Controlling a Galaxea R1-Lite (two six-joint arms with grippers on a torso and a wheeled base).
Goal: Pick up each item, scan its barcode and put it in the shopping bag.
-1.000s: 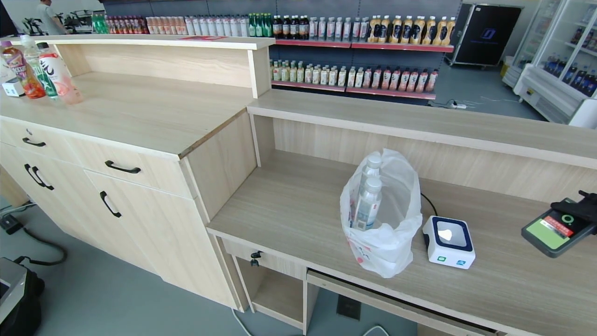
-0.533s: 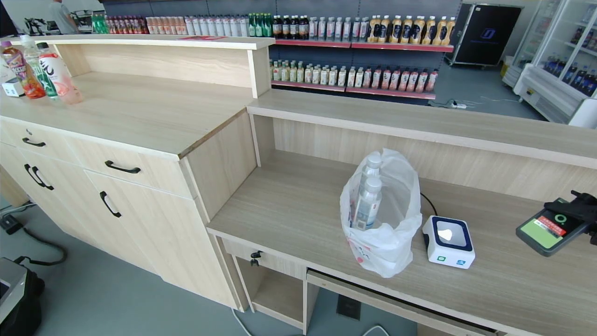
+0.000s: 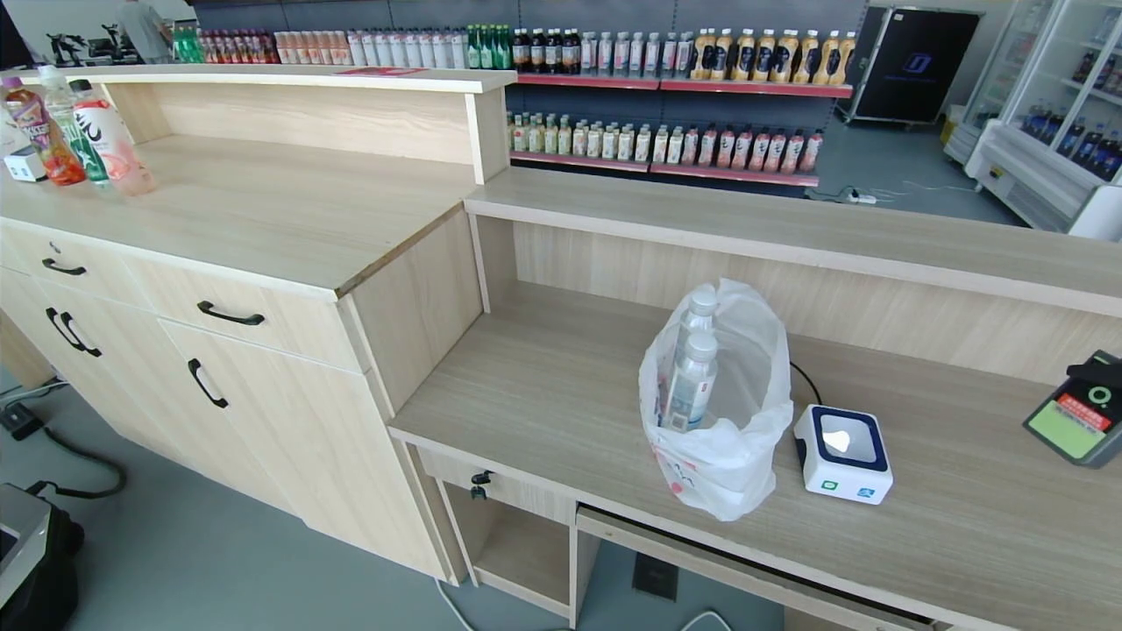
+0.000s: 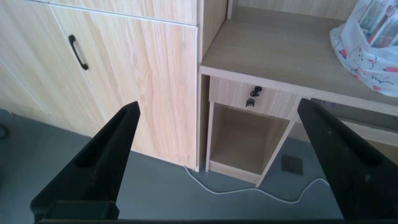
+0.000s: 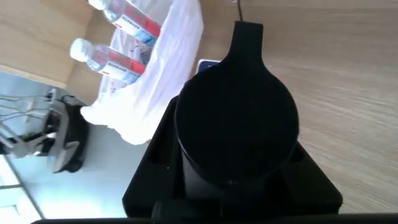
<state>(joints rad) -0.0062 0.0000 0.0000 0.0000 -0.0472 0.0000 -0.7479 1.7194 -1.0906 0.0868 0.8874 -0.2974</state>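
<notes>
On the desk, one bag (image 3: 732, 478) holds two bottles (image 3: 691, 379) beside one scanner (image 3: 843, 453); my left gripper (image 4: 217, 106) gapes wide, my right gripper (image 5: 233, 180) holds a handheld device.

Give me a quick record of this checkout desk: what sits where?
Shopping bag: upright on lower counter, top open
In bag: two bottles, standing
Scanner: close beside bag, on robot's right
Not yet bagged: three bottles on upper counter, far left
Handheld device: held in right tool, above counter
Left tool: open, empty
</notes>
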